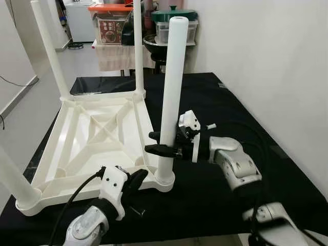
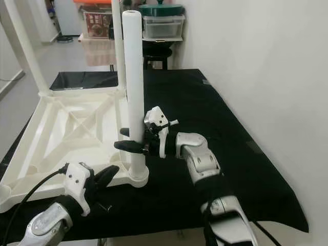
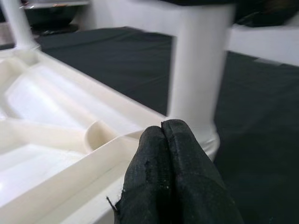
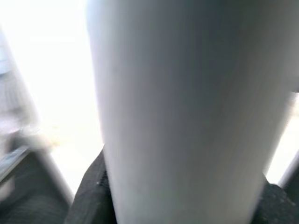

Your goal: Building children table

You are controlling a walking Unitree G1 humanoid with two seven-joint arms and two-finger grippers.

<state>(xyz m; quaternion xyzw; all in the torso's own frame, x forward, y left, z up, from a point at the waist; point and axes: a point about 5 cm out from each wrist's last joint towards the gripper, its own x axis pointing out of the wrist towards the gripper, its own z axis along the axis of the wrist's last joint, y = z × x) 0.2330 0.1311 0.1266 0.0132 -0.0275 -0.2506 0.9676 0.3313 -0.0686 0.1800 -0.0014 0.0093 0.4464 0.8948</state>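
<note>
At the centre of the head views, the right gripper (image 1: 163, 143) clasps the near-right table leg (image 1: 170, 92) low on its shaft, one black finger either side, the leg standing in the corner socket (image 1: 165, 179) of the upturned white tabletop (image 1: 97, 138). Lower left of the frame, the left gripper (image 1: 137, 180) has its fingers pressed together on nothing, tips hovering above the tabletop's near rim beside that socket. The leg looks slightly tilted, so the step in hand seems to be seating it: best to bring the shaft upright first, then press straight down along its axis while the left gripper braces the rim so the top cannot slide. Two more legs (image 1: 48, 51) rise at the far corners and another at lower left. Everything lies on a black cloth (image 1: 241, 118) over the work surface, a plain white wall to the right, and storage boxes (image 1: 110, 25) with a green-lidded container (image 1: 174, 23) at the upper centre
</note>
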